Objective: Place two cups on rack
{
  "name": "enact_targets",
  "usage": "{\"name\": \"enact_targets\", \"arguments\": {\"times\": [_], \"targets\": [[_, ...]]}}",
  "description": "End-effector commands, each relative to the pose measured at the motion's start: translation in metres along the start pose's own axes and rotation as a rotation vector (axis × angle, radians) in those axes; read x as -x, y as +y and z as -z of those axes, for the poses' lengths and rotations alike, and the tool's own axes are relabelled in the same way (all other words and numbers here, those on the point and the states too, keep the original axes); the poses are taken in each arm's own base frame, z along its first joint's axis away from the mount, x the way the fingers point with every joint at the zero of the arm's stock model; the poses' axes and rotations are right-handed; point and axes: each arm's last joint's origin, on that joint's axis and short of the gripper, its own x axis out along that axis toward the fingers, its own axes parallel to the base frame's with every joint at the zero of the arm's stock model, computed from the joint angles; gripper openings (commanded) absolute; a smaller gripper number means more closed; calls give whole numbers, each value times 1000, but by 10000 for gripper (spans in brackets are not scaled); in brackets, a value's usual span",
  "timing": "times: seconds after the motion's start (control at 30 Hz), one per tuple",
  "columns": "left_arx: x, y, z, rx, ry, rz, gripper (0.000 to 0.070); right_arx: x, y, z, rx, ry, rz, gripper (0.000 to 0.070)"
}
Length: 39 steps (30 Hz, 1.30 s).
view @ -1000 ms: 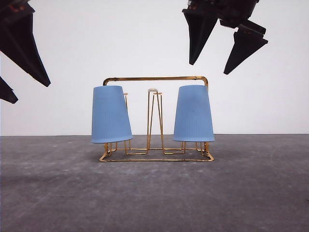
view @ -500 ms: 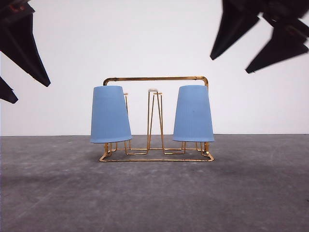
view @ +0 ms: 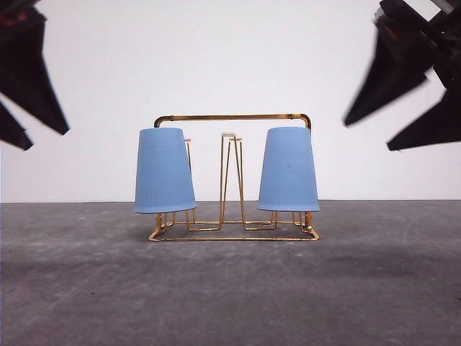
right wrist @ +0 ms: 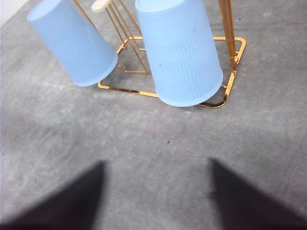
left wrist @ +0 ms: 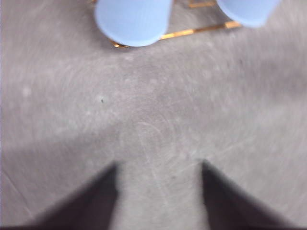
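Two light blue ribbed cups stand upside down on the gold wire rack (view: 232, 117) at the table's middle, one on its left side (view: 165, 171) and one on its right side (view: 288, 169). My left gripper (view: 47, 140) hangs open and empty, high and to the left of the rack. High on the other side, my right gripper (view: 367, 137) is also open and holds nothing. The left wrist view has its open gripper (left wrist: 159, 164) over bare table, with both cups (left wrist: 132, 21) (left wrist: 247, 9) beyond. The right wrist view has its open gripper (right wrist: 157, 162) short of the nearer cup (right wrist: 180, 52), the other cup (right wrist: 74, 40) and the rack (right wrist: 230, 72).
The grey table (view: 230, 288) stretches bare in front of and to both sides of the rack. A plain white wall (view: 230, 58) rises behind it. A white-tipped prong (view: 228, 135) stands free in the rack's middle.
My right gripper has swung from above the right cup out to the right and somewhat lower. The left gripper shifted slightly. Cups and rack have stayed put.
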Motion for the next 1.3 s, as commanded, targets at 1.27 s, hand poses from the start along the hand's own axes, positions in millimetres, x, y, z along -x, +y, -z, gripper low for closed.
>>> {"name": "enact_targets", "arguments": {"times": [1.27], "targets": [[40, 30, 85, -114, -711, -275, 0, 0, 4, -8, 40, -64, -27, 10]]}}
